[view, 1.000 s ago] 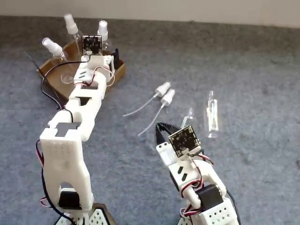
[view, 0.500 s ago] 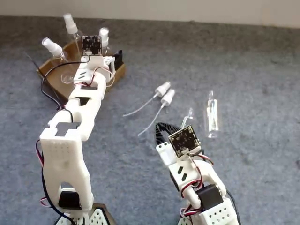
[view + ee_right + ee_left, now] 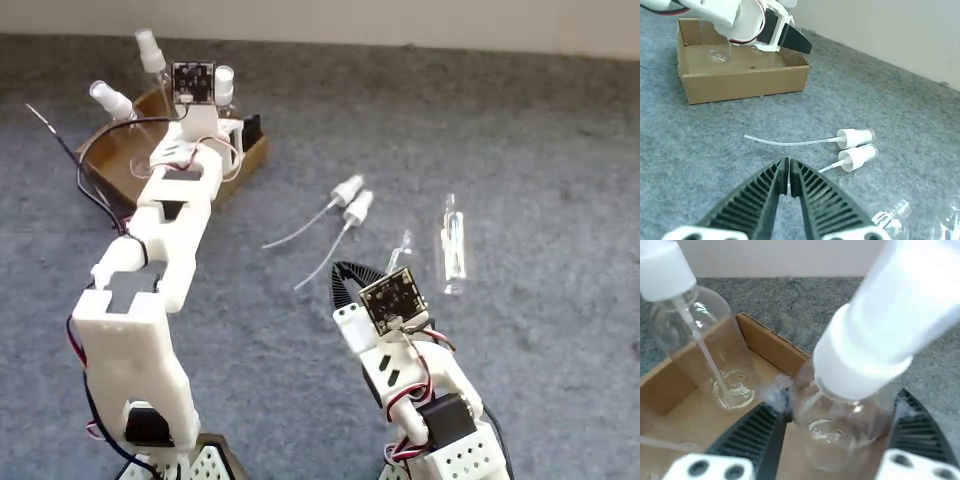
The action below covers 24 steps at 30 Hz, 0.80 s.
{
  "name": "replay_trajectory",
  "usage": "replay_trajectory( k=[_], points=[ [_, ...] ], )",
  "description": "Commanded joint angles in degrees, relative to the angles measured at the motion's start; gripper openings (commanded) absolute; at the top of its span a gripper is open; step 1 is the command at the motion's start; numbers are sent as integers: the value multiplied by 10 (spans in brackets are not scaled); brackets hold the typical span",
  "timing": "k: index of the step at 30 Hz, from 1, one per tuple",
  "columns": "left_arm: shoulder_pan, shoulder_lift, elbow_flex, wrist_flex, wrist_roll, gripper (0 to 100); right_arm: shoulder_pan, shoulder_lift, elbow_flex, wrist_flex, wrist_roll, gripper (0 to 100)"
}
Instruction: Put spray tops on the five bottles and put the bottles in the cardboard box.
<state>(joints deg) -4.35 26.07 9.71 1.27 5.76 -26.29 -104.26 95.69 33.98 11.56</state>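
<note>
Left pincer (image 3: 842, 402) among three boxed bottles (image 3: 150, 52)

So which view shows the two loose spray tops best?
The right wrist view: the spray tops lie near, side by side, tubes visible. The high view shows them farther off, from above.

The cardboard box (image 3: 108, 162) is crowded by two capped bottles (image 3: 112, 101) and the left gripper (image 3: 842, 402), opening around a third bottle (image 3: 850, 432); open carpet (image 3: 530, 140) is left around the loose spray tops (image 3: 352, 200).
</note>
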Motion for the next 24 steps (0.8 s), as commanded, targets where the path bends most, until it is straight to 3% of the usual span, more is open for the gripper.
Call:
replay_trajectory(
  k=[1, 6, 13, 20, 24],
  points=[
    [-10, -76, -6, 56, -4, 277, 7, -6, 73, 3, 5, 5],
    [-8, -145, -6, 183, -46, 277, 13, -6, 73, 3, 5, 5],
    [-10, -205, -5, 356, -129, 275, 121, -10, 73, -9, 2, 5],
    [-2, -276, -6, 515, -142, 274, 197, -10, 73, -44, 2, 5],
    [36, -334, -6, 622, -142, 274, 227, -10, 73, -47, 2, 5]
  ],
)
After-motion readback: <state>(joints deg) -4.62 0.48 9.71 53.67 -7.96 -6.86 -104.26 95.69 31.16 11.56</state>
